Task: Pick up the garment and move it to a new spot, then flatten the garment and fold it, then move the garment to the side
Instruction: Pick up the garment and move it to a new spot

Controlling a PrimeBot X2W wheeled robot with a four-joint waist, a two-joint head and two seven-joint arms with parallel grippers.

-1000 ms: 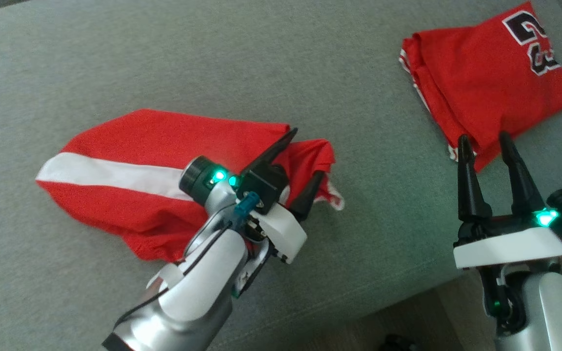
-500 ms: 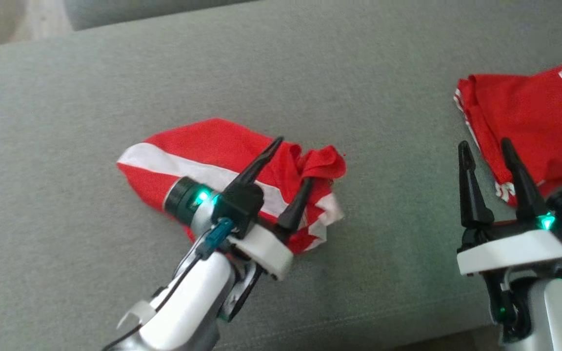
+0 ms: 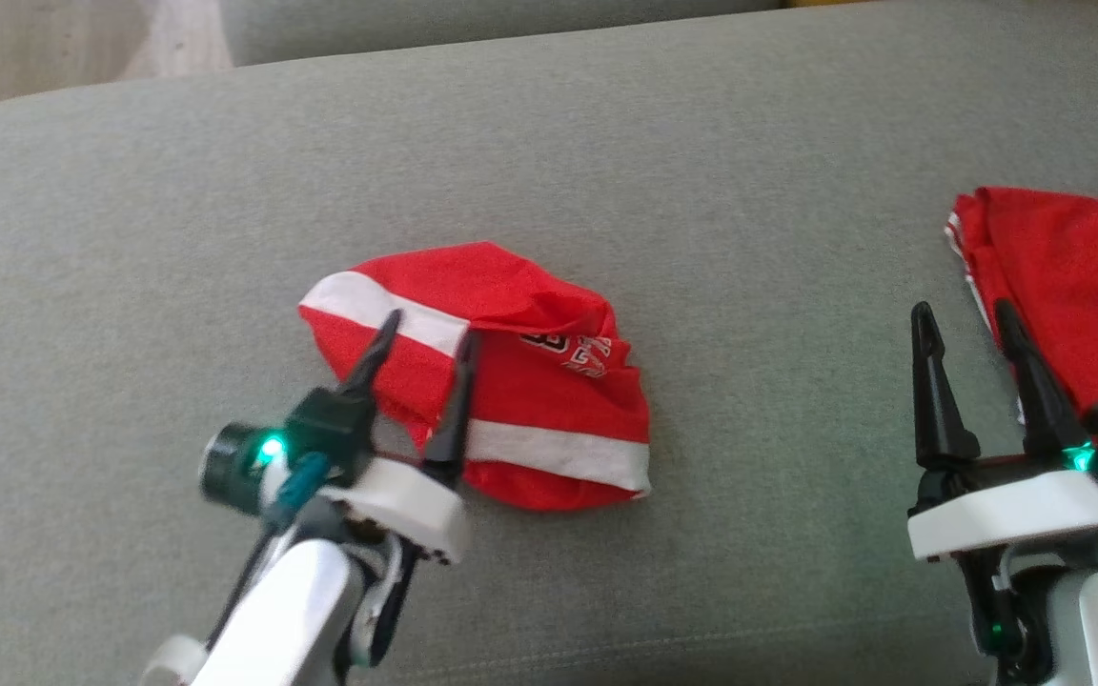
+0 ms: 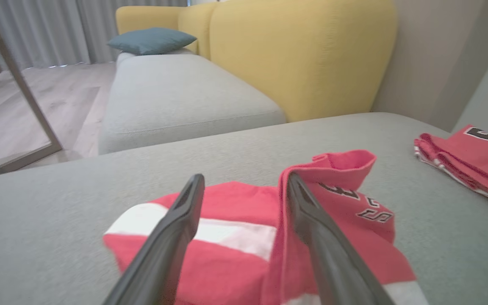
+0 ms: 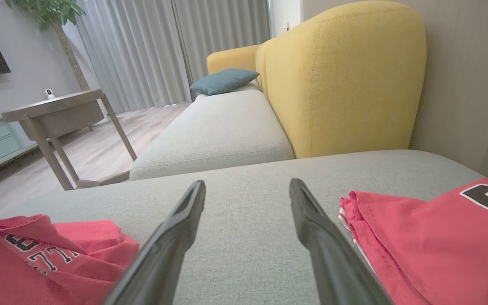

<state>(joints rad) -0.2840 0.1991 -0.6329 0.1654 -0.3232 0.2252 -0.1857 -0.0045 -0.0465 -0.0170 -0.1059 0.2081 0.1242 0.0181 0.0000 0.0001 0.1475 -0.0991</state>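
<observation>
The garment (image 3: 549,410) is a red piece with white bands, lying crumpled near the middle of the grey seat cushion (image 3: 701,171), well back from the cushion's rounded far-left corner. Its long axis runs slantwise, from a far-left end crossed by one white band to a near-right end where a second white band follows the hem. Near its far-right side a flap stands up in a ridge. Just below that ridge is black lettering outlined in white. The left wrist view shows a "3" above a row of smaller characters (image 4: 373,214), but the folds cut the row short and it cannot be read whole.

The left gripper (image 3: 434,325) hangs over the garment's far-left half with its jaws spread and nothing pinched between them. In the left wrist view one finger (image 4: 311,228) stands just beside the raised ridge. Whether it touches the cloth cannot be told.

The right gripper (image 3: 961,309) is over bare cushion toward the right side, jaws likewise spread and empty. Just beyond it lies a second red garment (image 3: 1073,286), folded flat, well apart from the first. It bears a large black white-edged figure (image 5: 483,197) cut off by the picture's edge.
</observation>
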